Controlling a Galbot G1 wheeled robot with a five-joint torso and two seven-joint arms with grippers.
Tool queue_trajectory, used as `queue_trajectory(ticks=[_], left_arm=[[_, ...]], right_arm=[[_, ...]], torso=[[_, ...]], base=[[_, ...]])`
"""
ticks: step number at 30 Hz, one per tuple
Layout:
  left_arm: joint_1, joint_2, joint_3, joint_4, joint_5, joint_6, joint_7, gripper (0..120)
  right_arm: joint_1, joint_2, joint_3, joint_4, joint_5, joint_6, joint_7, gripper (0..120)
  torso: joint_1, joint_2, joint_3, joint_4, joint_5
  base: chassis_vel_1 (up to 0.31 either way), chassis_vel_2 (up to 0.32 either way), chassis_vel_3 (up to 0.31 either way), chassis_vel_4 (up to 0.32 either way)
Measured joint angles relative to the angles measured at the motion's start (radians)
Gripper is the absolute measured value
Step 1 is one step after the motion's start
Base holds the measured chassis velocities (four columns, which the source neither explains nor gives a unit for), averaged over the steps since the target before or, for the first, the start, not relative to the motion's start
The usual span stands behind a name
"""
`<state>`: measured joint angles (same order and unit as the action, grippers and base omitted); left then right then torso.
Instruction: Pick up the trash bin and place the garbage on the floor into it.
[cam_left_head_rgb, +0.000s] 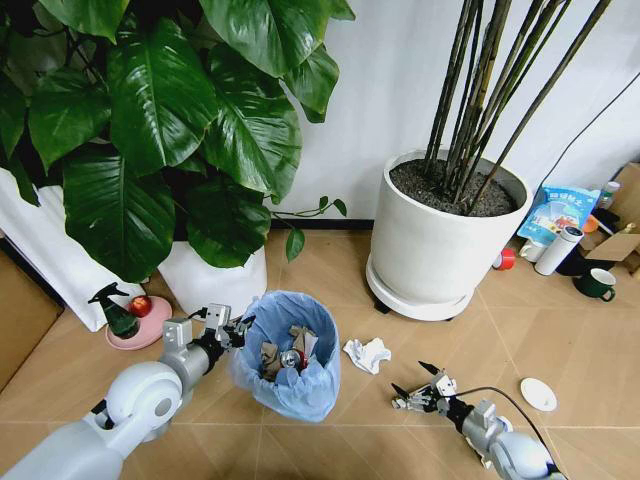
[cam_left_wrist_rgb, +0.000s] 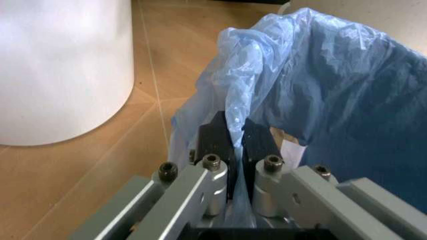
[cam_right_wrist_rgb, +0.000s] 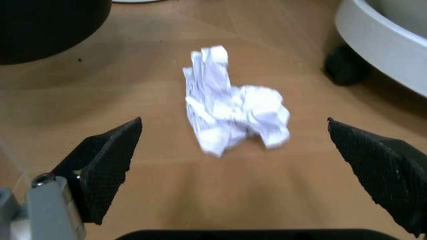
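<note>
The trash bin (cam_left_head_rgb: 300, 385), lined with a crinkly light-blue bag, stands on the floor (cam_left_head_rgb: 420, 330) in front of me. It holds several pieces of garbage (cam_left_head_rgb: 285, 355), among them a red can. My left gripper (cam_left_head_rgb: 236, 330) is shut on the bin's rim, its pads pinching the blue bag (cam_left_wrist_rgb: 333, 100). A crumpled white tissue (cam_left_head_rgb: 367, 353) lies just right of the bin. My right gripper (cam_left_head_rgb: 415, 385) hangs open low over the floor, short of the tissue (cam_right_wrist_rgb: 233, 115), which lies ahead of its spread fingers (cam_right_wrist_rgb: 110, 160). A white round lid (cam_left_head_rgb: 538, 394) lies farther right.
A large white plant pot (cam_left_head_rgb: 440, 250) on a wheeled base stands behind the tissue, its caster (cam_right_wrist_rgb: 343, 65) close by. A second white pot (cam_left_head_rgb: 205, 280) is behind the bin. A green spray bottle on a pink dish (cam_left_head_rgb: 125, 318) sits left. Packet, tube and cups (cam_left_head_rgb: 565, 245) cluster at the far right.
</note>
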<state>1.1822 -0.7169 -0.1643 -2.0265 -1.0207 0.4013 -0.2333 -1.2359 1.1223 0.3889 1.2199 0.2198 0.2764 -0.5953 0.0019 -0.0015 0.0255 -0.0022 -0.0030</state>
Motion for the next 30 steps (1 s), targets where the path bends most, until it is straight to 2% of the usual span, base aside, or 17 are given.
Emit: queue_trajectory(ticks=[5,8,19,23,27,28,30], left_arm=[[0.000,0.012,0.002,-0.007,-0.003,0.001,-0.001,0],[-0.004,0.022,0.004,-0.007,-0.007,0.001,-0.002,0],[-0.006,0.020,0.006,-0.005,-0.009,0.001,-0.001,0],[-0.009,0.020,0.007,-0.005,-0.010,0.001,-0.001,0],[-0.015,0.019,0.011,-0.003,-0.013,0.002,-0.002,0],[-0.015,0.019,0.011,-0.003,-0.013,0.002,-0.002,0],[-0.016,0.015,0.012,-0.001,-0.013,0.002,-0.003,0]], right_arm=[[0.082,0.005,-0.064,-0.063,0.007,0.002,-0.004,100],[0.168,0.033,-0.120,-0.145,0.007,0.003,-0.008,100],[0.287,0.084,-0.175,-0.285,-0.002,-0.010,-0.017,100],[0.316,0.103,-0.196,-0.319,0.005,-0.018,-0.025,92],[0.344,0.117,-0.222,-0.353,0.016,-0.026,-0.027,74],[0.344,0.117,-0.222,-0.353,0.016,-0.026,-0.027,74],[0.357,0.125,-0.227,-0.371,0.015,-0.026,-0.027,66]], torso=[[0.000,0.000,0.000,0.0000,-0.0002],[0.000,0.000,0.000,0.0001,-0.0002],[0.000,0.000,0.000,-0.0002,-0.0006],[0.000,0.000,0.000,0.0000,-0.0001],[0.000,0.000,0.000,-0.0001,-0.0001],[0.000,0.000,0.000,-0.0001,-0.0001],[0.000,0.000,0.000,-0.0001,-0.0002]], base=[[0.000,0.000,0.000,0.000],[0.000,0.000,0.000,0.000],[0.000,0.000,0.000,0.000],[0.000,0.000,0.000,0.000],[0.000,0.000,0.000,0.000],[0.000,0.000,0.000,0.000],[0.000,0.000,0.000,0.000]])
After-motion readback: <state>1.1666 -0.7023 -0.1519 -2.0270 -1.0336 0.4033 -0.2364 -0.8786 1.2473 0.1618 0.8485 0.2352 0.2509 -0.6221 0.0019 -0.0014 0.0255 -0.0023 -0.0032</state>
